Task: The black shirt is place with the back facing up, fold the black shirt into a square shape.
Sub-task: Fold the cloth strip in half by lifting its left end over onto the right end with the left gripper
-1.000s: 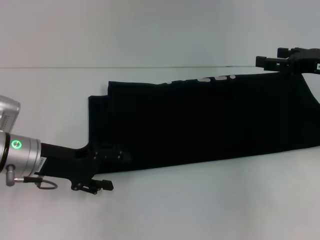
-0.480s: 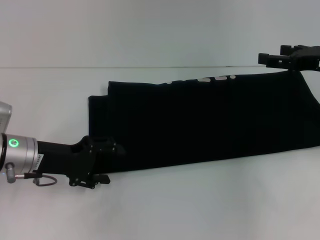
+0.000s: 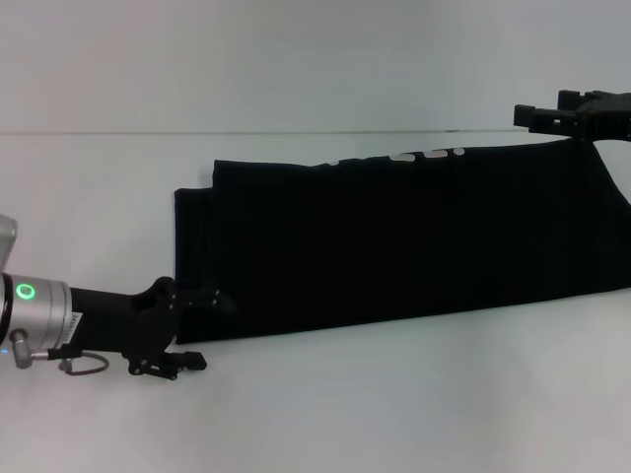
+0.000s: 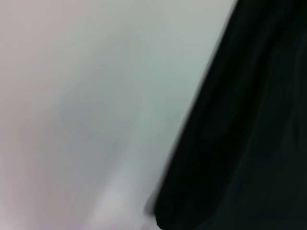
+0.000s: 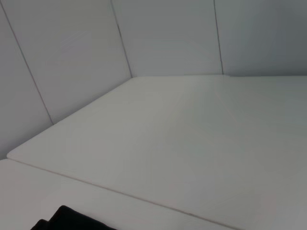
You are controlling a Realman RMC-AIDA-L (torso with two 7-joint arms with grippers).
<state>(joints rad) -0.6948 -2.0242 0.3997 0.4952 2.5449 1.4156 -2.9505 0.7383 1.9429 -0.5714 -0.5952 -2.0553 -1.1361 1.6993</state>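
The black shirt (image 3: 404,236) lies flat on the white table as a long folded band running left to right. Pale lettering (image 3: 414,156) shows along its far edge. My left gripper (image 3: 210,301) is low at the shirt's near left corner, just at the cloth's edge. The left wrist view shows that shirt edge (image 4: 240,143) against the table. My right gripper (image 3: 534,116) hovers over the shirt's far right corner. A small bit of the shirt (image 5: 72,219) shows in the right wrist view.
The white table (image 3: 325,414) extends on all sides of the shirt. A seam (image 3: 197,133) runs across it behind the shirt. Pale wall panels (image 5: 168,33) stand beyond the table's far edge.
My left arm has shifted slightly to the left and down, still at the shirt's corner. My right gripper has shifted slightly to the right. The shirt has not moved.
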